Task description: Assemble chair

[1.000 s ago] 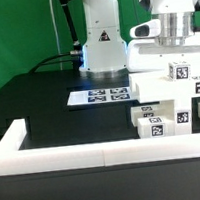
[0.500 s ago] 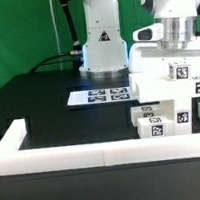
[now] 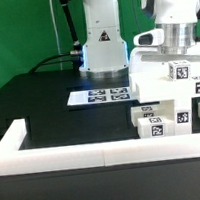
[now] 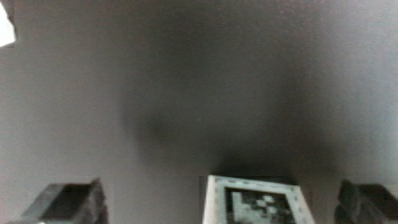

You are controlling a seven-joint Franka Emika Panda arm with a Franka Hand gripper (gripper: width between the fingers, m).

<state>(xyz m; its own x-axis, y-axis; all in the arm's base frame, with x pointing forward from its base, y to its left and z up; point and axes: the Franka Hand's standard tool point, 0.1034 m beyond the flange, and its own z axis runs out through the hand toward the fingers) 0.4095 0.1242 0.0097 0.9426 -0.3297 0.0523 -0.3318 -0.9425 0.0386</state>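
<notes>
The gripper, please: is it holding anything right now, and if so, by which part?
Nothing is held. The gripper stands open; a tagged chair part shows between its fingers, with a gap on either side.

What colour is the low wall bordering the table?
White. The low wall shows best in the exterior view, against the black table.

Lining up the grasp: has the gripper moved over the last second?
Yes. The gripper has come down slightly. The chair parts have stayed put.
</notes>
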